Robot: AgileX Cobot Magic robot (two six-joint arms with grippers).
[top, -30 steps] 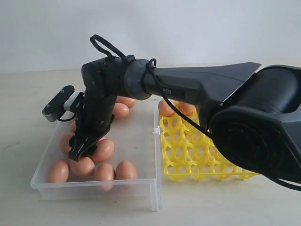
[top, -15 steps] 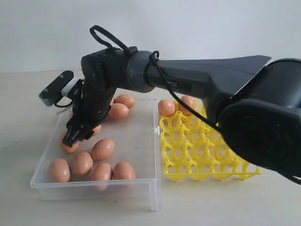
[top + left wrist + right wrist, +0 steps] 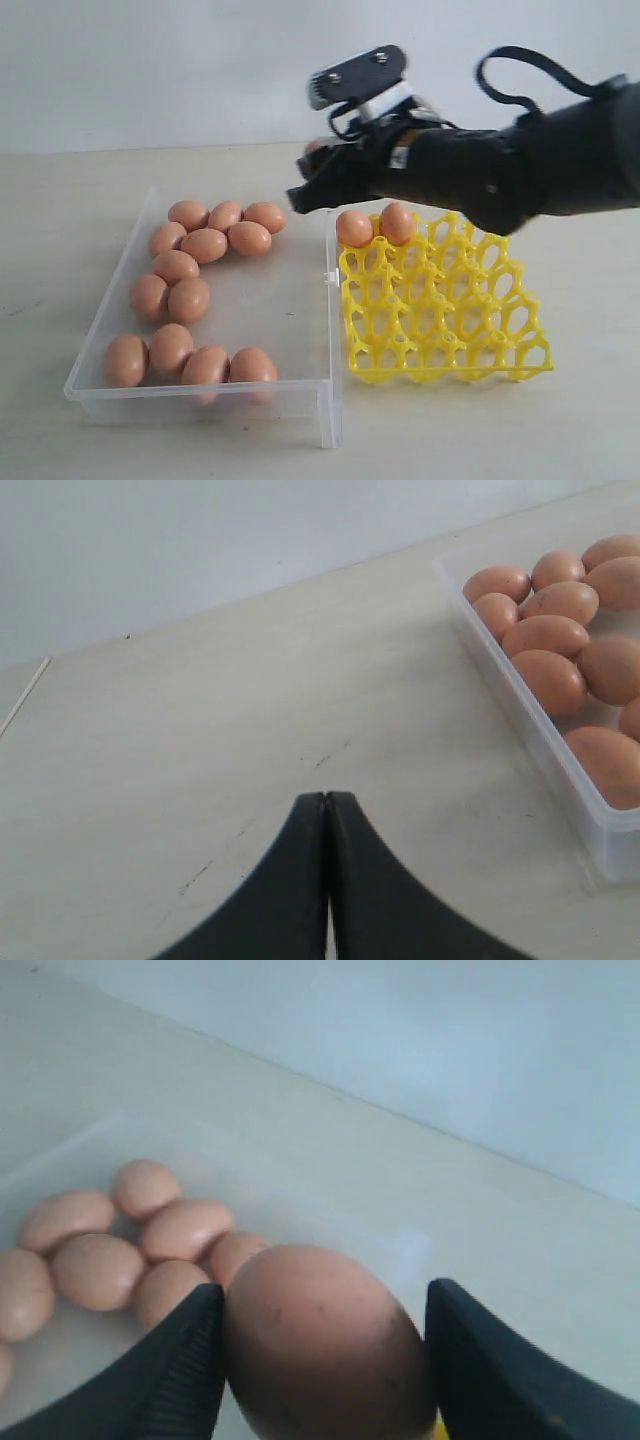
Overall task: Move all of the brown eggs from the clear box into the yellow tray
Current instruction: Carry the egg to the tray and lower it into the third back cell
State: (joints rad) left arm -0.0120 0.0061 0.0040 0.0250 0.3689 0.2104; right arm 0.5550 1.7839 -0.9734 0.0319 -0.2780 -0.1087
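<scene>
My right gripper (image 3: 308, 180) hangs in the air over the gap between the clear box (image 3: 200, 395) and the far left corner of the yellow tray (image 3: 450, 310). It is shut on a brown egg (image 3: 325, 1345), which fills the space between its black fingers (image 3: 170, 1370). Two eggs (image 3: 353, 228) sit in the tray's far left cells. Several more brown eggs (image 3: 205, 243) lie in the clear box in a far cluster, a middle group and a near row. My left gripper (image 3: 326, 798) is shut and empty over bare table beside the box (image 3: 560, 770).
The table top (image 3: 60, 250) is pale and plain, with a white wall behind. The box's small clasp (image 3: 329, 277) sticks out toward the tray. My left arm is out of the exterior view.
The right arm has risen out of the clear box with an egg and swung right, from the box's left side to above the tray's far left corner.
</scene>
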